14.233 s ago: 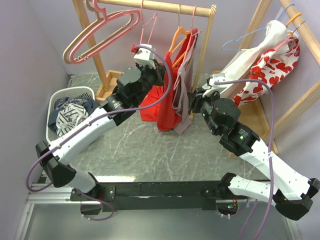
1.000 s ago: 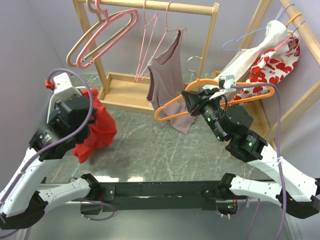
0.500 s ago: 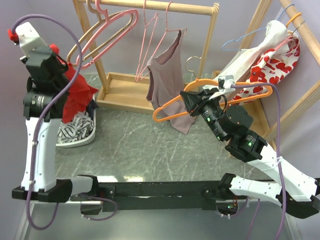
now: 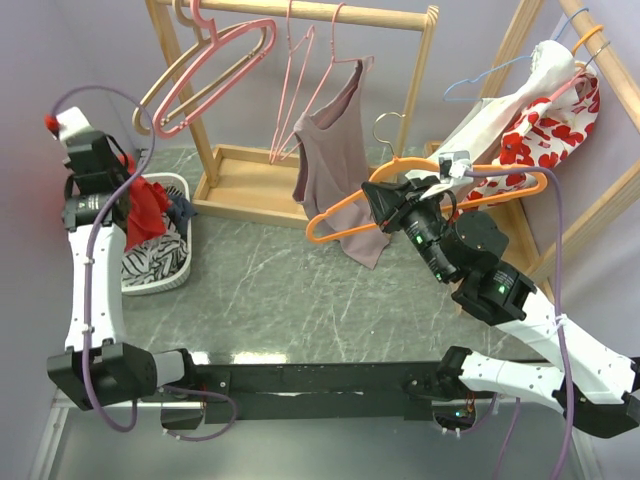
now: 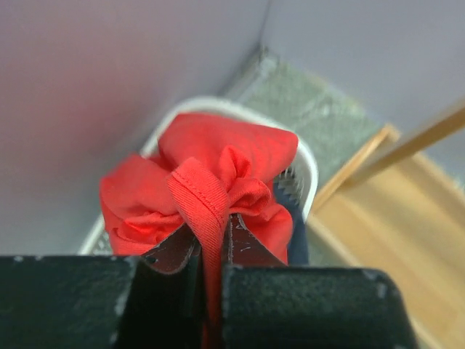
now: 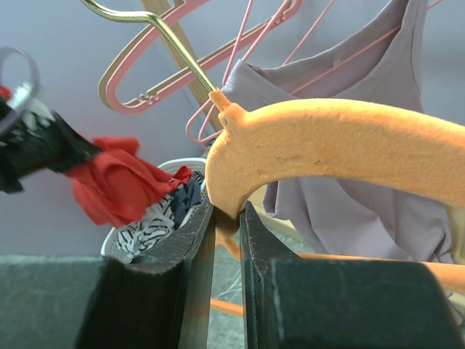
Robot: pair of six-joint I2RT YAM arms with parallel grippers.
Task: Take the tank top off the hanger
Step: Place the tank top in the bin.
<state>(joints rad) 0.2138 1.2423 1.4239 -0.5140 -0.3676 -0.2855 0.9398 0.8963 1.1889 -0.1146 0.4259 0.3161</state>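
Observation:
The red tank top (image 4: 147, 210) hangs bunched from my left gripper (image 4: 125, 195), which is shut on it right over the white laundry basket (image 4: 185, 262) at the left. In the left wrist view the red fabric (image 5: 211, 182) is pinched between the jaws above the basket rim (image 5: 309, 171). My right gripper (image 4: 392, 205) is shut on the bare orange hanger (image 4: 480, 195), held in the air at centre right. In the right wrist view the jaws clamp the orange hanger (image 6: 341, 145) near its metal hook.
A wooden rack (image 4: 330, 12) at the back holds pink hangers (image 4: 210, 65) and a mauve tank top (image 4: 335, 150). A second rack at the right carries a white and red-heart garment (image 4: 530, 130). The basket holds striped and dark clothes (image 4: 150, 255).
My left arm has swung left and lowered the red tank top down to the basket. The right gripper holds the orange hanger in the same place.

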